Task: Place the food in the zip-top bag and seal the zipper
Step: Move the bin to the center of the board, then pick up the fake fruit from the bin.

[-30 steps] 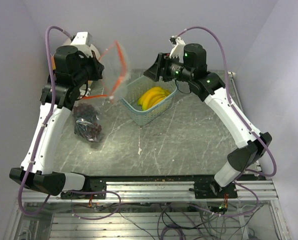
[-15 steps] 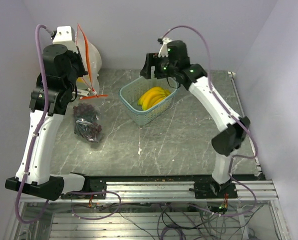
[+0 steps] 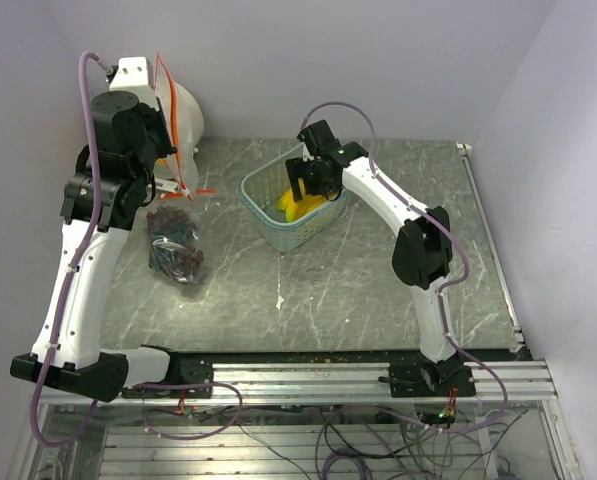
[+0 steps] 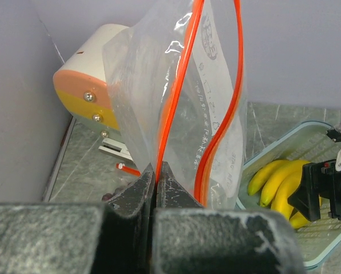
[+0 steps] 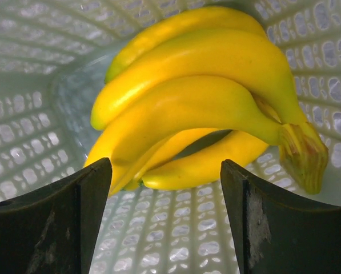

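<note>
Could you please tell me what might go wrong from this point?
1. The right gripper hangs open just above the bananas inside the basket. It may get only a partial hold on the smooth, curved bunch, or catch the basket wall.
2. The left gripper pinches the zip-top bag at one spot on its rim. The mouth gapes only narrowly, so the bunch could snag or pull the bag loose.

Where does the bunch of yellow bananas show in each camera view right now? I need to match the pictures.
Top external: the bunch of yellow bananas lies inside the basket, upper centre of the picture.
Left wrist: the bananas sit at the lower right.
Right wrist: the bananas fill the centre, close up.
Shared landmark: the pale teal plastic mesh basket surrounds them in all three views.
</note>
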You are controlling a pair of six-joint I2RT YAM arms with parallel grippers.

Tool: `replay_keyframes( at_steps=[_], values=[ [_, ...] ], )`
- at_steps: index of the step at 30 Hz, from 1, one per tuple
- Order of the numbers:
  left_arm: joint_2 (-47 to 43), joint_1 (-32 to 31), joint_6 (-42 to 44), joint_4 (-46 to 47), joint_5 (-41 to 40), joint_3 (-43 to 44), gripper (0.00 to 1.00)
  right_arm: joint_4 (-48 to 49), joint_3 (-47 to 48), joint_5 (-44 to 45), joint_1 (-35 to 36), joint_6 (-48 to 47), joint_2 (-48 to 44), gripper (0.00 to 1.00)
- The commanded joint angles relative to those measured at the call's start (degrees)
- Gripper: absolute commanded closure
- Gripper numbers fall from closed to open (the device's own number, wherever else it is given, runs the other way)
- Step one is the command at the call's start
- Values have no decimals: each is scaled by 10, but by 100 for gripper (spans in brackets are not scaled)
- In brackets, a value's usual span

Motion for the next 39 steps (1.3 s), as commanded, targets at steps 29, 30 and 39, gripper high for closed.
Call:
replay_keyframes(
  at_steps=[29, 30, 39],
  values=[
    [-11, -3, -22, 21, 83, -49, 93, 58, -265, -18, -31, -154, -222, 11],
    [-10, -3, -21, 21, 83, -48, 93, 65, -271, -36, -33, -168, -221, 12],
    [7, -3, -18, 23, 85, -41, 93, 89, -305, -66, -69, -225, -202, 16]
  ],
)
